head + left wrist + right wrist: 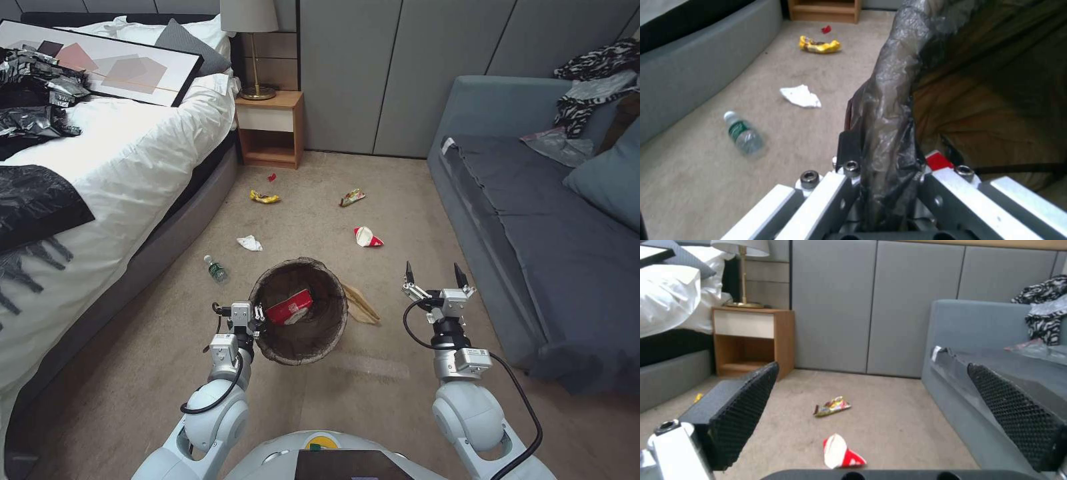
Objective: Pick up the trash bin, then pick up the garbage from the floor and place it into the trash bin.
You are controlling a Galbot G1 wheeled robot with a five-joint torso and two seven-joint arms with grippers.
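Between the robot's two arms, low over the carpet, the trash bin point(300, 312) hangs from the left gripper point(257, 319), whose fingers point(849, 146) are clenched on the bag-wrapped rim at the side nearest them. A red-and-white box point(289, 307) lies inside the bin, just past those fingers. A tan paper bag point(360, 305) lies on the floor touching the bin's far-right side, between the bin and the right gripper point(434, 273). That gripper hovers above the carpet with its fingers point(744, 403) spread wide and grasping nothing.

Just outward of the left fingers lies a clear bottle point(743, 135) with a green label, on its side near the bed point(133, 160). Beyond it sits a white tissue point(801, 96), then a yellow wrapper point(819, 45) and a small red scrap point(826, 29) farther still, toward the nightstand point(270, 130).

Ahead of the right fingers a crushed red-and-white cup point(841, 451) lies on the carpet, with a colourful snack wrapper point(832, 406) beyond it. The grey sofa point(533, 240) runs along the outer side of the right gripper
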